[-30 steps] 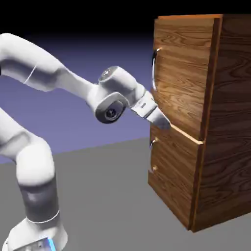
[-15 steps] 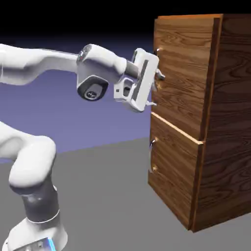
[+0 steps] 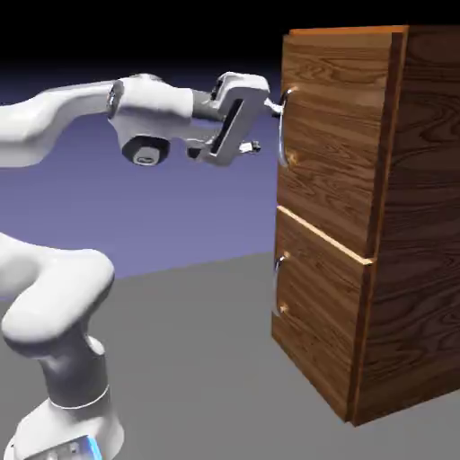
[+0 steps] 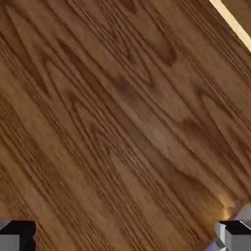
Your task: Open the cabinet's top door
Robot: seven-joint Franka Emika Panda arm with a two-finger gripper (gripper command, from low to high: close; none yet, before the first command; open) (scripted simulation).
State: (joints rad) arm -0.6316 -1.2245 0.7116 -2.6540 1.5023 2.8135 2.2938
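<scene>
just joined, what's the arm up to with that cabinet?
The white arm has its tool up at the top door of the wooden cabinet, right by the upper end of the long silver handle. The tool is open, fingers spread wide in the hand view, which shows mostly wood grain. Nothing is gripped yet, and the top door looks shut, flush with the cabinet front. The lower door also looks shut.
</scene>
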